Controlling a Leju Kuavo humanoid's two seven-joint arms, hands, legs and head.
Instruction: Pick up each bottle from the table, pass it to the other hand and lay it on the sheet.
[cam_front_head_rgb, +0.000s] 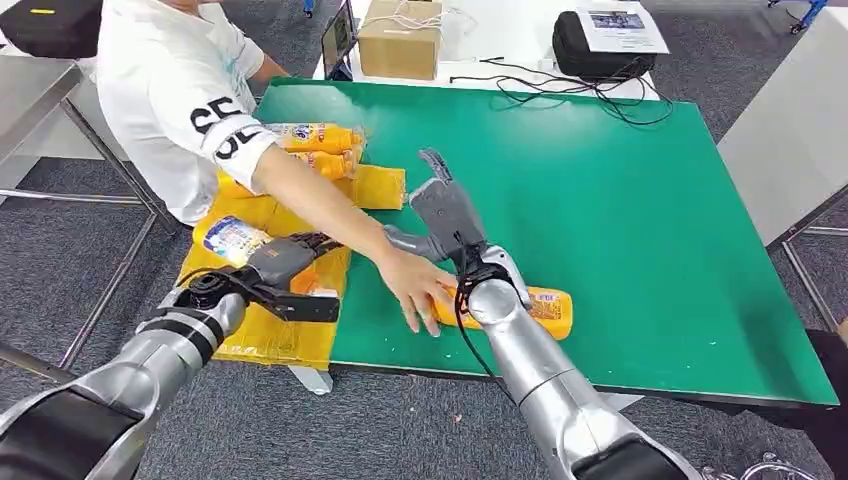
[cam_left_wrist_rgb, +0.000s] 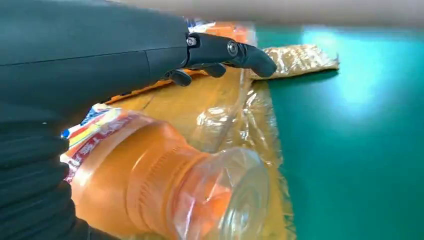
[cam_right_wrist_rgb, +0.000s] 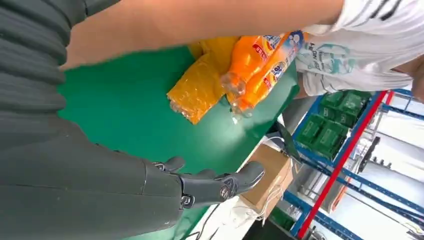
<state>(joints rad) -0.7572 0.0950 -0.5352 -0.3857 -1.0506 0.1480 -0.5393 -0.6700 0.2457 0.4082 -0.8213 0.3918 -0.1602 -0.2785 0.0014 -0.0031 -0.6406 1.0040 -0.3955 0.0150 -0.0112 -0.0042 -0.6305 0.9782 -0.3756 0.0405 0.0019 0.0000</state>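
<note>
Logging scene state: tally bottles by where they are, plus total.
On yellow sheet: 3 (two side by side, one under the left hand)
In left hand: 0
On green table, under the person's hand: 1 (near bottle)
Total: 4

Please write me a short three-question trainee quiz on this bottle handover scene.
1. True or false: the left hand holds an orange bottle over the yellow sheet.
2. Who touches the bottle on the green table near the right arm? A) the right hand B) a person's hand C) nobody
3. Fill in: the right hand is ____, holding nothing.

Key: 1 false. 2 B: the person's hand rests on that bottle. 3 open.
</note>
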